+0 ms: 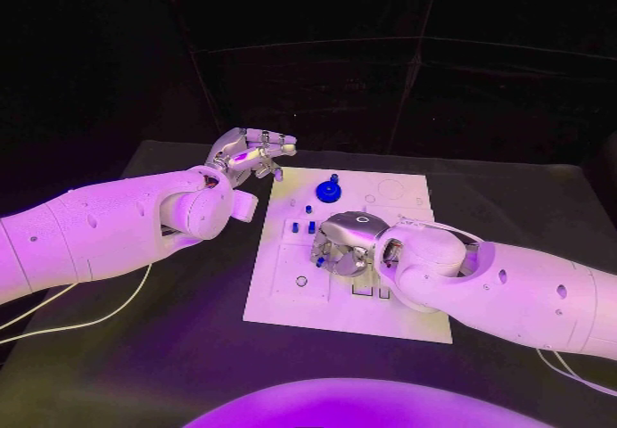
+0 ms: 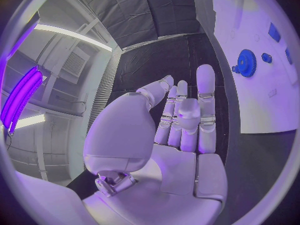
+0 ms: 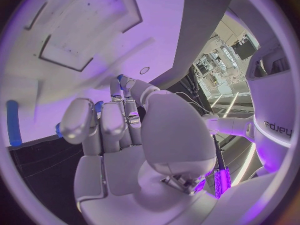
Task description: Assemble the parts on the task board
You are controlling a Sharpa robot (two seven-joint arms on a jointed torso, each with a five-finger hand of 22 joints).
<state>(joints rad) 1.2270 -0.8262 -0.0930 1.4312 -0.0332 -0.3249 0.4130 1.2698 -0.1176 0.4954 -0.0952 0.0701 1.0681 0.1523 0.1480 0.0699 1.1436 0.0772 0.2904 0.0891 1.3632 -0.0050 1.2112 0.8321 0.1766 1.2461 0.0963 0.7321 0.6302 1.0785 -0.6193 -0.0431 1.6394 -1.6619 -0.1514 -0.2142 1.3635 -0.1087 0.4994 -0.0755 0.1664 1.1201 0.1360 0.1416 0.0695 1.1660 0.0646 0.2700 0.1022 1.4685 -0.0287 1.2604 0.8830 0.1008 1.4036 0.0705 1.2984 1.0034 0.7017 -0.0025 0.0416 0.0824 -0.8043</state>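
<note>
The white board (image 1: 290, 294) was laid in the middle of the black table (image 1: 154, 357). A blue gear (image 1: 329, 190) was seen standing near the board's far edge, with several small blue pieces (image 1: 300, 226) just nearer, toward the board's left side. The left hand (image 1: 248, 153) was held above the table just beyond the board's far left corner, touching nothing; in the left wrist view one finger was seen bent in toward the palm, the others straight, with nothing held. The right hand (image 1: 345, 244) was lowered over the middle of the board. In the right wrist view its fingers (image 3: 114, 122) were curled down toward the board, with bits of blue (image 3: 98, 105) glimpsed between them; whether a piece was gripped could not be told.
</note>
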